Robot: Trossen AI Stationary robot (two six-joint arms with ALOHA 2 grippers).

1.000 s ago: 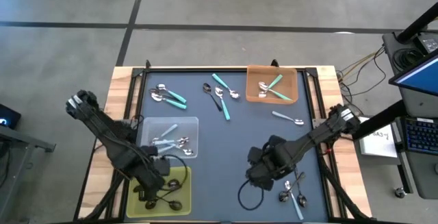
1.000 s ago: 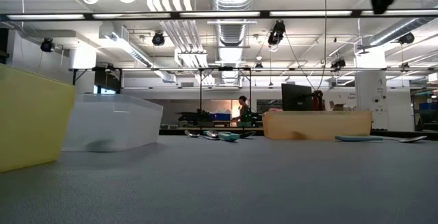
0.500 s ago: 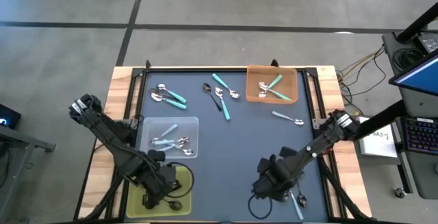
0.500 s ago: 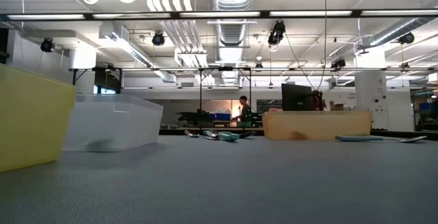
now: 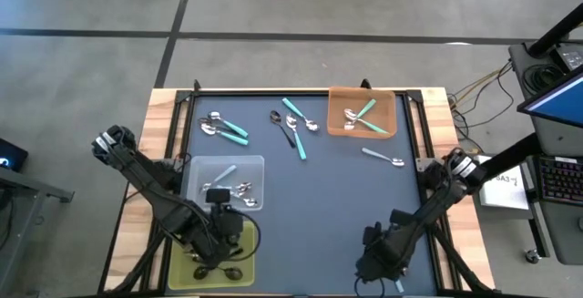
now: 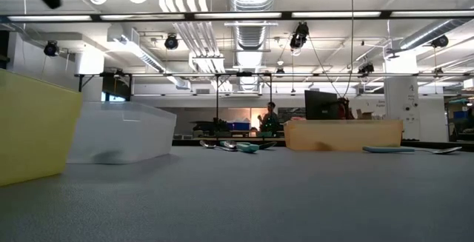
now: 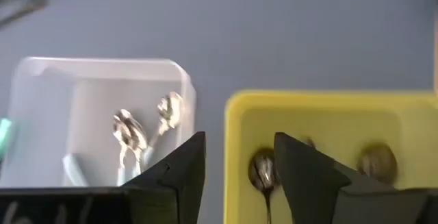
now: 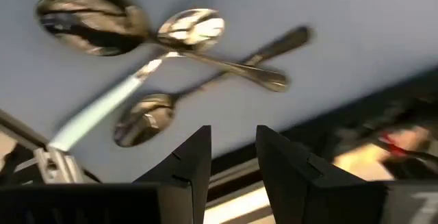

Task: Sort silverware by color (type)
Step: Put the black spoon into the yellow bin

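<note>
Right wrist view puts your right gripper (image 8: 233, 155), fingers apart and empty, over three crossed metal-bowled spoons (image 8: 171, 53) at the mat's near edge. They're thin, stiff and slick, so pinch a handle mid-length. Left gripper (image 7: 236, 166) hangs open over the yellow plastic tray (image 7: 321, 104); its spoons are half hidden.

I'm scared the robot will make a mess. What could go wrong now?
1. The right pincer hangs over three spoons lying crossed at the table's edge. It might grab two kinds at once, or knock one off.
2. The left pincer is open over the yellow tray, near the wall beside the clear tray. It could bump that wall when it moves and shift a tray.
</note>
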